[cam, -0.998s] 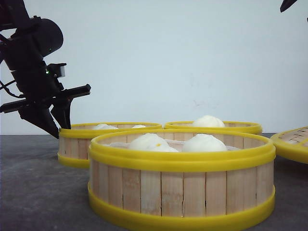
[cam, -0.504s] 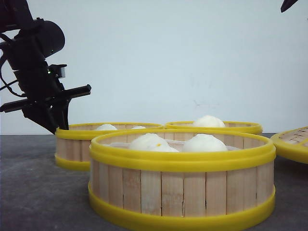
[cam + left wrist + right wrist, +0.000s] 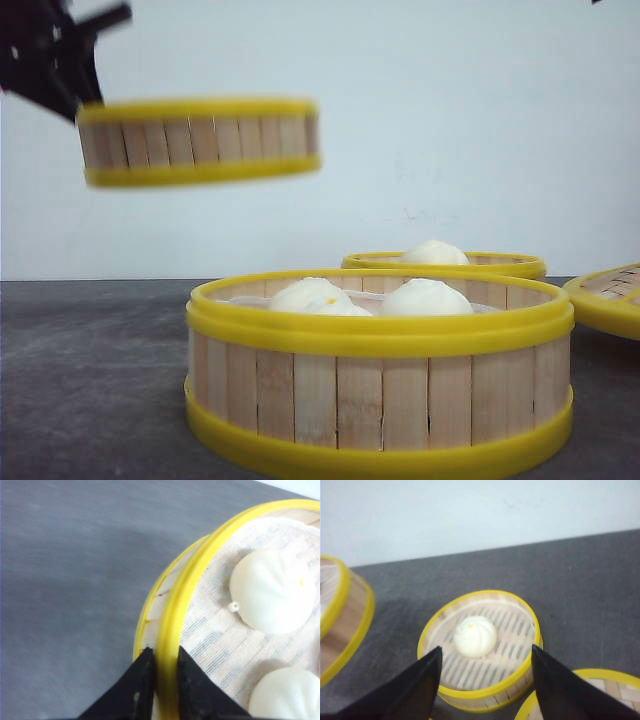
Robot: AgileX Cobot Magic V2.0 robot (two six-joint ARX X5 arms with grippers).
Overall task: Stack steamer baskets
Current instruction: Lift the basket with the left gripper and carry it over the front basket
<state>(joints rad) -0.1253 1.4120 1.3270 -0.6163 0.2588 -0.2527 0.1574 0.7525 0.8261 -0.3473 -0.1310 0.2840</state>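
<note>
Yellow-rimmed steamer basket [image 3: 198,142] is clamped at its rim by the closed left tool [image 3: 160,672] and held aloft. No stacking is completed: three baskets [image 3: 378,370] [image 3: 481,647] rest on the worktop [image 3: 90,380]. The right tool [image 3: 486,680] is spread open, empty.

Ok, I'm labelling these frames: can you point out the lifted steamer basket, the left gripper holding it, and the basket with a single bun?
lifted steamer basket [image 3: 200,143], front view, on its slatted side wall.
left gripper [image 3: 161,672], left wrist view, between the fingertips at the yellow rim.
single-bun basket [image 3: 517,632], right wrist view, on its slatted floor.
</note>
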